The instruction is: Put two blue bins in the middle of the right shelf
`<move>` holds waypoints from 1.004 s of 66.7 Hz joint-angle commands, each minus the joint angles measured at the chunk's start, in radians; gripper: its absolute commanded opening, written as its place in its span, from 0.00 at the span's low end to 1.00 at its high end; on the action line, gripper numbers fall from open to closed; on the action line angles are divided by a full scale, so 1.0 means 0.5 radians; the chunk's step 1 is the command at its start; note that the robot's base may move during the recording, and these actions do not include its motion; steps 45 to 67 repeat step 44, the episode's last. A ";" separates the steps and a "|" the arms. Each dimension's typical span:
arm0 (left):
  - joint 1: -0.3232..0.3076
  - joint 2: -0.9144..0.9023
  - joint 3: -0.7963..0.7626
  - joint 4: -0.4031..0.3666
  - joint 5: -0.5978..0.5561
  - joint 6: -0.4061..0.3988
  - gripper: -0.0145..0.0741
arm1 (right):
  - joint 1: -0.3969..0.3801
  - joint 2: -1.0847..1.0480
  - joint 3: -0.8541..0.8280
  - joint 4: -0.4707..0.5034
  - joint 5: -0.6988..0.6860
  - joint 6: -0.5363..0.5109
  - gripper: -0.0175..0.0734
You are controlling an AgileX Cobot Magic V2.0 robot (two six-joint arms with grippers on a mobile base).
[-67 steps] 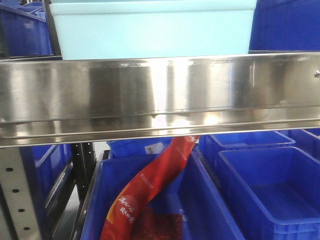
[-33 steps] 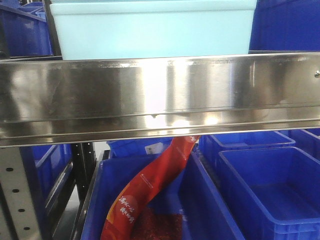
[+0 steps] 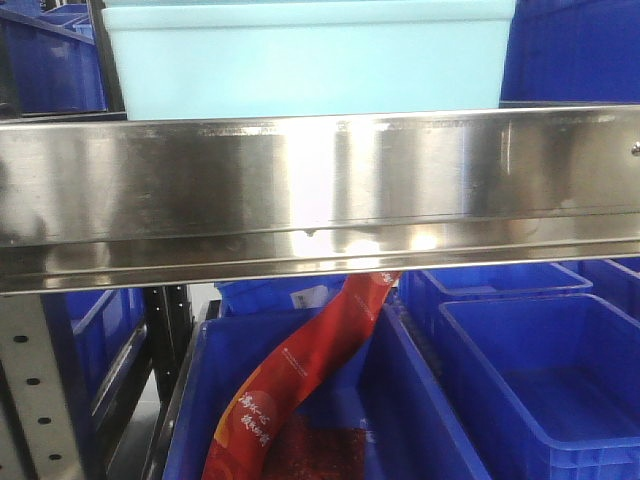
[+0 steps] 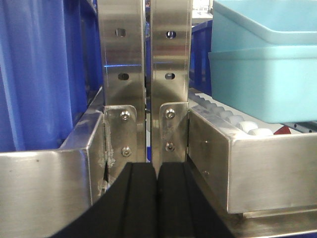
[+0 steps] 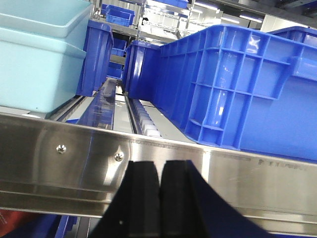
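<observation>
The left gripper is pressing its two black fingers together, holding nothing, just in front of two steel posts. The right gripper is pinched tight too, near the shiny shelf lip. A pale blue bin is sitting on that shelf, with a dark blue bin to its right.

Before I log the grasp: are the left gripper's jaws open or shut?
Shut. In the left wrist view the left gripper has its two black jaws pressed together with nothing between them, pointing at the steel uprights.
</observation>
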 commanded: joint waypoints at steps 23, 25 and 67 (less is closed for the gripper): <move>0.001 -0.011 0.007 0.006 -0.067 0.009 0.04 | -0.005 -0.006 -0.002 -0.012 -0.046 -0.010 0.01; 0.001 -0.011 0.007 0.006 -0.067 0.009 0.04 | -0.005 -0.006 -0.002 -0.012 -0.046 -0.010 0.01; 0.001 -0.011 0.007 0.006 -0.067 0.009 0.04 | -0.005 -0.006 -0.002 -0.012 -0.046 -0.010 0.01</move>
